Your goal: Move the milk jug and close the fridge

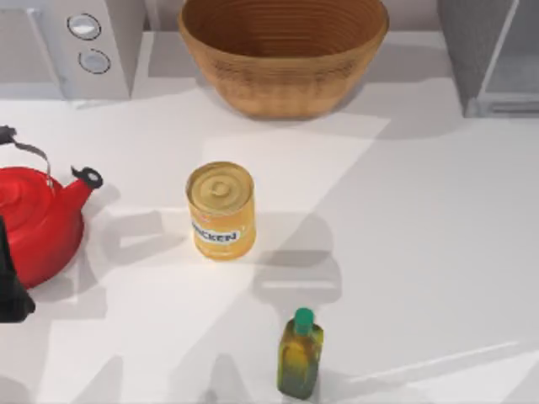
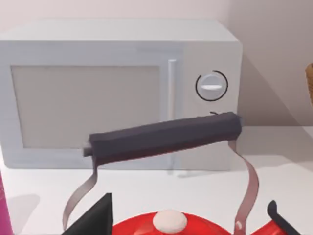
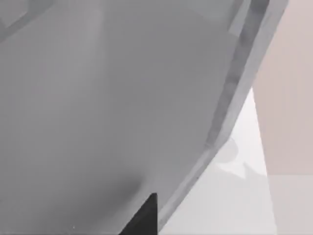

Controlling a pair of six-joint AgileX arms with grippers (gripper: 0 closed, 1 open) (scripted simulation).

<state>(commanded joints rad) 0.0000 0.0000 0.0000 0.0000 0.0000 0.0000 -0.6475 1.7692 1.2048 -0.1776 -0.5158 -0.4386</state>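
Note:
The milk jug is out of view. The fridge (image 1: 472,50) is a grey cabinet at the table's back right corner, with a lighter panel (image 1: 515,63) on its right part. In the right wrist view a flat grey face of the fridge (image 3: 122,98) is very close, and a dark tip of my right gripper (image 3: 145,216) sits just before it. My left arm (image 1: 10,286) is at the table's left edge beside the red kettle (image 1: 38,220). A dark part of my left gripper (image 2: 98,219) is at the kettle's red body.
A grey appliance with two round knobs (image 1: 76,42) stands at the back left, and a wicker basket (image 1: 282,50) at the back middle. A yellow can (image 1: 221,210) is mid-table. A green-capped yellowish bottle (image 1: 300,353) stands near the front edge.

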